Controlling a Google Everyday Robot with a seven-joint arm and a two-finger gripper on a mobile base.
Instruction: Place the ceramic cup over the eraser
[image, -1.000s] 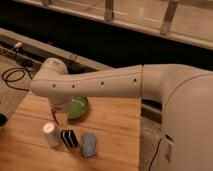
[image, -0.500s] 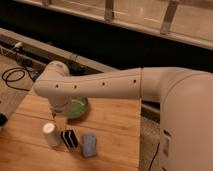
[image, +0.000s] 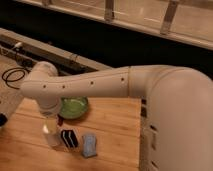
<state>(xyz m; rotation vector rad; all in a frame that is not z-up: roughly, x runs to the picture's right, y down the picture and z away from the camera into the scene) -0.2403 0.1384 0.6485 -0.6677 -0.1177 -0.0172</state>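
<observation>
The white ceramic cup (image: 51, 135) stands upright on the wooden table (image: 115, 125), near its front left. The black eraser (image: 69, 138) with white stripes stands just right of the cup, close beside it. My white arm reaches in from the right, and its wrist (image: 44, 92) bends down over the cup. My gripper (image: 53, 119) hangs right above the cup's top, well clear of its rim. The wrist hides most of the gripper.
A green bowl (image: 74, 107) sits behind the cup and eraser, partly under the arm. A blue-grey rectangular pad (image: 89, 145) lies right of the eraser. Black cables (image: 12, 76) lie off the table's left edge. A dark ledge runs behind the table.
The wrist has moved slightly left, bringing the gripper closer onto the cup. The cup, eraser, pad and bowl have stayed in place.
</observation>
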